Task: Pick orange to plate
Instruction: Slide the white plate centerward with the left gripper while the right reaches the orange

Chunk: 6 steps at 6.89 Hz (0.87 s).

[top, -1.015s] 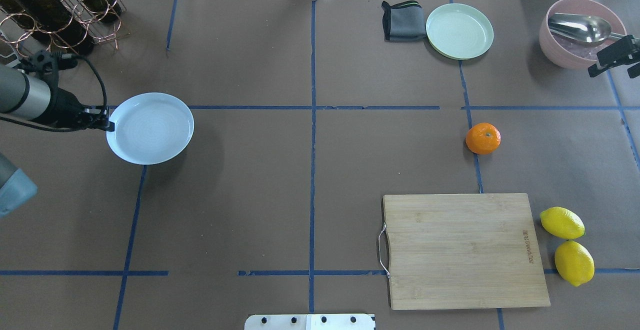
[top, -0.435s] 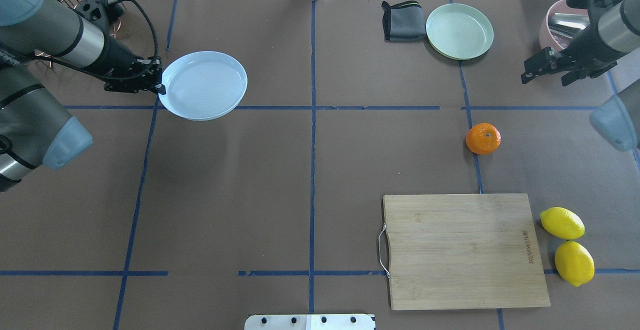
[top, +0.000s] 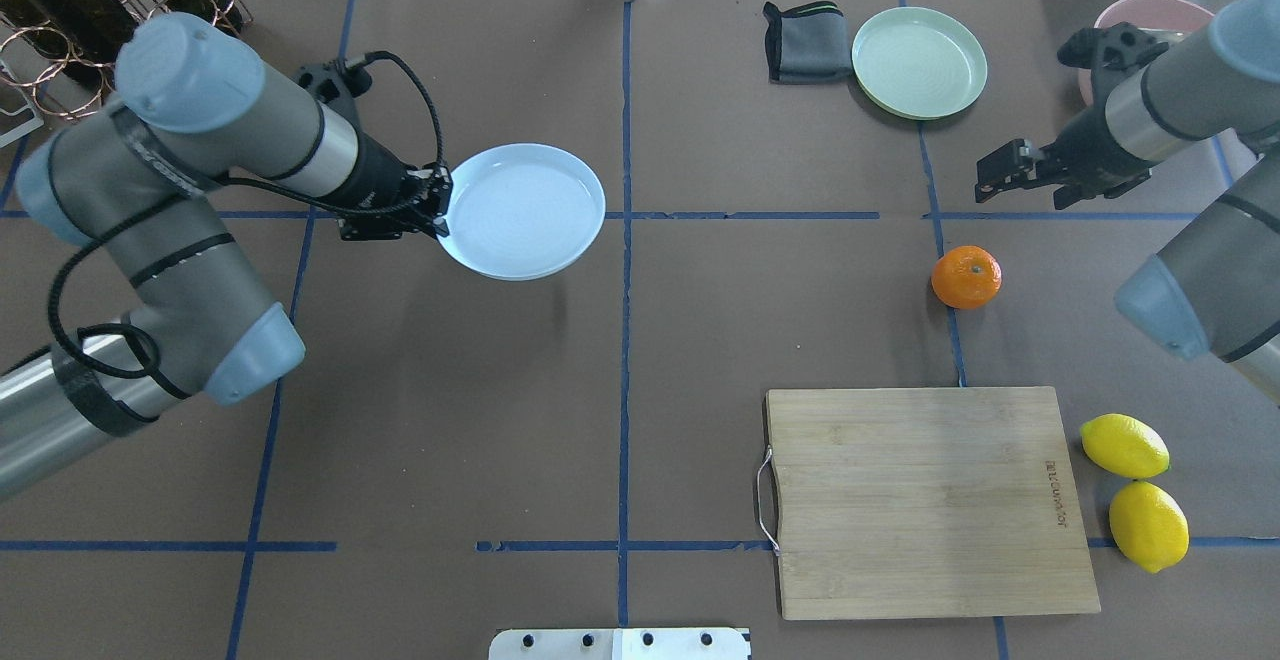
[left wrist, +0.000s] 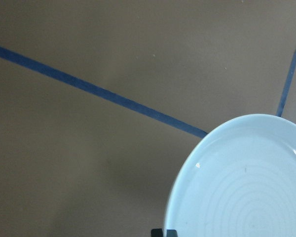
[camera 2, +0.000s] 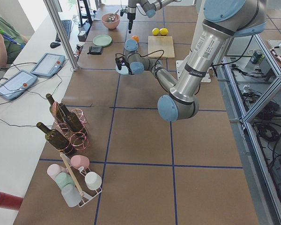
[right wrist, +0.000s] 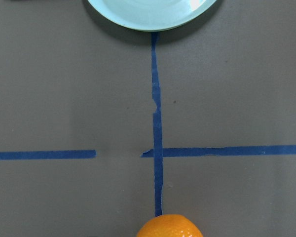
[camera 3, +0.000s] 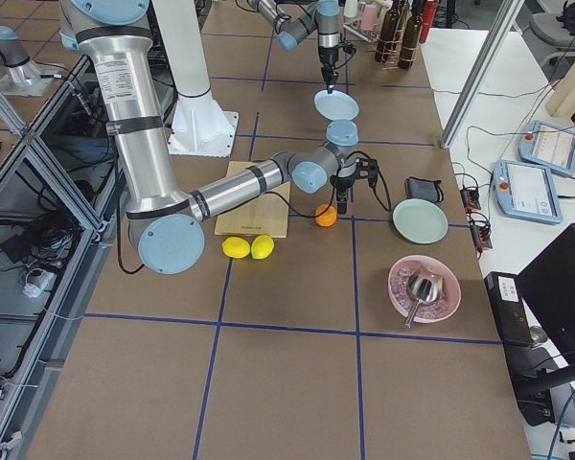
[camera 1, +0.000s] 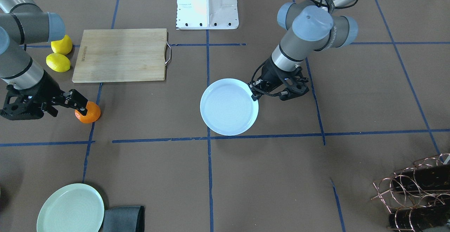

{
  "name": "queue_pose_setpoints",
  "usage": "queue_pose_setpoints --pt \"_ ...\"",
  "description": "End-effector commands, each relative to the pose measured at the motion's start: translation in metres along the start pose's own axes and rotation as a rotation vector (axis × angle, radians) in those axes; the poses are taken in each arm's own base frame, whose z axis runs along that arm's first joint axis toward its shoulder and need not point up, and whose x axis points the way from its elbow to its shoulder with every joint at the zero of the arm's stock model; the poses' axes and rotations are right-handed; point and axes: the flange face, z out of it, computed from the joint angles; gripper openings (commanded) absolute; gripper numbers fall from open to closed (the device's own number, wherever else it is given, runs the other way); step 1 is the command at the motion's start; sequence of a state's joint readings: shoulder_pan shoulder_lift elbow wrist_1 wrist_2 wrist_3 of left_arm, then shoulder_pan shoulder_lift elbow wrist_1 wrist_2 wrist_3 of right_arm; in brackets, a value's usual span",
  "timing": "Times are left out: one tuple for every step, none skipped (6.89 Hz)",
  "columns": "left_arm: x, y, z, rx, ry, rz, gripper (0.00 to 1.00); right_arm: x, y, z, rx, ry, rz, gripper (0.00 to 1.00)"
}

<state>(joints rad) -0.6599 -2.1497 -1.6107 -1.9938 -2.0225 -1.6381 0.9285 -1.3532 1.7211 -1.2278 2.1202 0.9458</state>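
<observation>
While clamped shut on the rim of the plate [top: 530,205], holds it level in the left gripper [top: 441,212], clear of the table [top: 450,420] to judge by the shadow beneath. Pinches at the very edge, probably to leave the whole well free for the fruit. Seems meant to offer the plate near the middle, within the other arm's reach.

Finds the orange [top: 966,277] on the table at the right, on a blue tape line [top: 942,240], beyond the board [top: 930,500], untouched and well apart from the plate. Places the right gripper [top: 990,178] above and just past it, jaws apparently parted, around nothing. Catches the fruit only at the bottom edge of the right wrist view, so likely calls for a descent before closing.

Reads the plate as hard and glossy, pale bluish white, round, with faint concentric rings and a shallow raised rim: thin enough to pinch, liable to tilt if loaded far from the grip. Reads the orange as round, slightly flattened, pebble-skinned, stem dimple up; apt to roll if nudged. Should not mistake it for the smooth yellow lemons [top: 1124,446] beside the board, nor the plate for the ribbed green plate [top: 920,62].
</observation>
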Motion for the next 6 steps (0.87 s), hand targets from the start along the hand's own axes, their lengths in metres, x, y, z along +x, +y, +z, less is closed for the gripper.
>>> queue_pose_setpoints --pt "0.025 0.052 0.044 0.007 -0.01 -0.032 0.0 -0.016 0.015 0.02 -0.003 0.021 -0.031 1.0" --pt "0.023 0.064 0.055 0.024 -0.012 -0.031 0.0 -0.015 0.016 0.021 -0.006 0.026 -0.031 1.0" --pt "0.019 0.068 0.067 0.024 -0.012 -0.035 0.0 -0.011 0.017 0.023 -0.011 0.032 -0.036 1.0" --pt "0.014 0.069 0.077 0.017 -0.012 -0.031 0.02 -0.011 0.017 0.024 -0.014 0.035 -0.036 1.0" --pt "0.012 0.069 0.077 0.017 -0.012 -0.02 0.96 -0.012 0.019 0.027 -0.019 0.038 -0.039 1.0" --pt "0.015 0.067 0.07 0.021 0.0 -0.007 1.0 -0.013 0.023 0.035 -0.031 0.047 -0.042 1.0"
